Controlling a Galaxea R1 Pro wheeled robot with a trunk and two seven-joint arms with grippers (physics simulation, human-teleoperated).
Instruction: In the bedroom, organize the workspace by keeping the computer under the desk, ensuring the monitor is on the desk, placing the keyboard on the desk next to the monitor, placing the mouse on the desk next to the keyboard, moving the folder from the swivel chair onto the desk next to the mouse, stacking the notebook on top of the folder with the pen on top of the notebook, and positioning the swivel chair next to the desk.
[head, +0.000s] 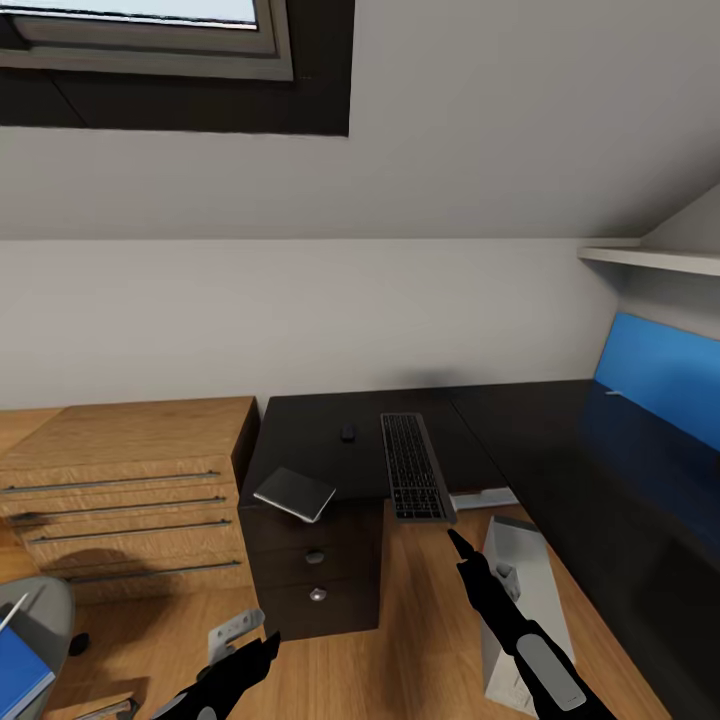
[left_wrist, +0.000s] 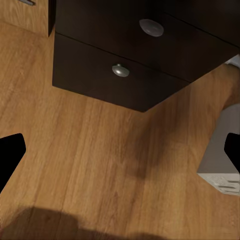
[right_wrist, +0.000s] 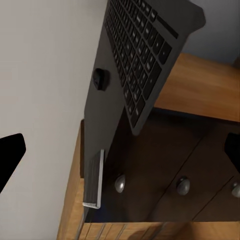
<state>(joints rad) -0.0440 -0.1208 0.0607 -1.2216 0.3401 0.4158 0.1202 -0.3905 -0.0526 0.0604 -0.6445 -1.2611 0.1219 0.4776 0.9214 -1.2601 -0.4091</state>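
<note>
While keyboard (head: 413, 466) overhangs desk (head: 300, 435), R fingers (head: 462, 545) sit just below, apart.

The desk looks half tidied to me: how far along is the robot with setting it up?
Partly. On the desk lie the keyboard, overhanging the front edge, the mouse and the notebook, also overhanging. The computer stands on the floor beside it. Both grippers, left and right, are open and hold nothing. The folder lies on the swivel chair, not yet moved.
</note>
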